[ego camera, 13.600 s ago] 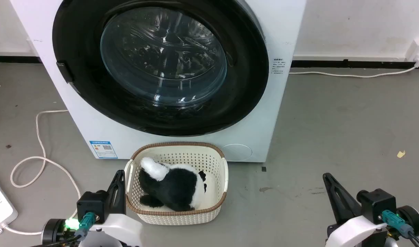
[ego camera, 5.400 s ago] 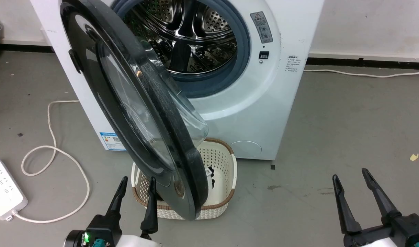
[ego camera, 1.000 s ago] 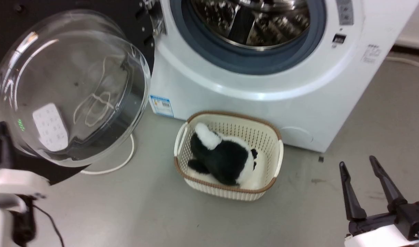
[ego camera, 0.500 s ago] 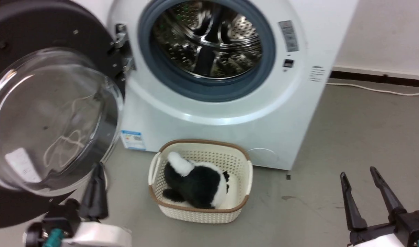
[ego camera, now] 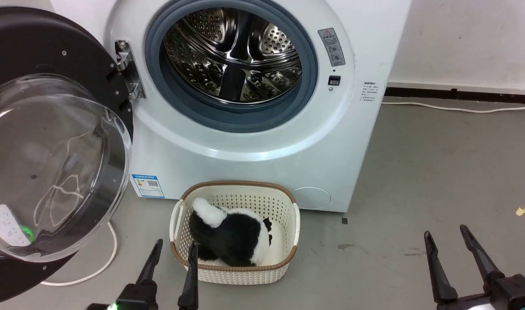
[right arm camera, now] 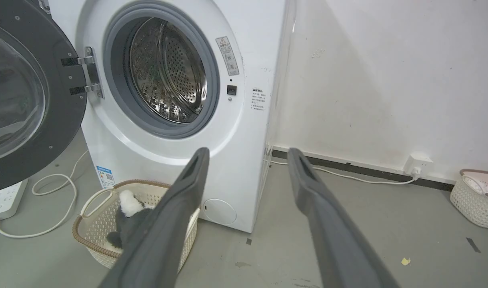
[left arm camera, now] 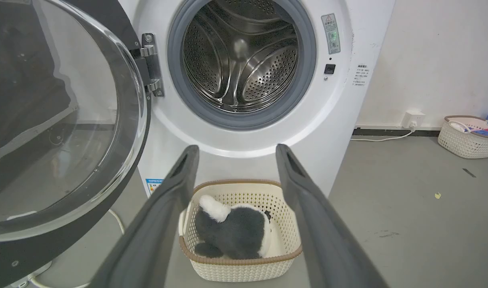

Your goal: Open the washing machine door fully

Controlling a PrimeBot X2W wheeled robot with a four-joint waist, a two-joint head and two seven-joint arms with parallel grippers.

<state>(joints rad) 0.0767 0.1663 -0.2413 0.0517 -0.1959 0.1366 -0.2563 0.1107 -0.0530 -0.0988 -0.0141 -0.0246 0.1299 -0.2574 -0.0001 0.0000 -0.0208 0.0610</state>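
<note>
the washing machine door (ego camera: 51, 146) now hangs wide to the left of the washing machine (ego camera: 262, 142), drum mouth (ego camera: 230, 56) bare, where seconds ago it stood half open. my left gripper (ego camera: 177, 242) has come off it, back in front of the machine, jaws spread and empty like those of the right gripper (ego camera: 444, 231); i judge the opening done.

Washing machine door (ego camera: 51, 150) stands left of the drum mouth (ego camera: 232, 60), basket (ego camera: 245, 275) before it.

- Grey sticker (ego camera: 331, 46) just right of the drum mouth (ego camera: 232, 56) — red warning triangle on top, wording too small to read
- Blue label (ego camera: 147, 186) below-left of the mouth — QR code, print unreadable
- Black print (ego camera: 369, 91) further right, illegible
</note>
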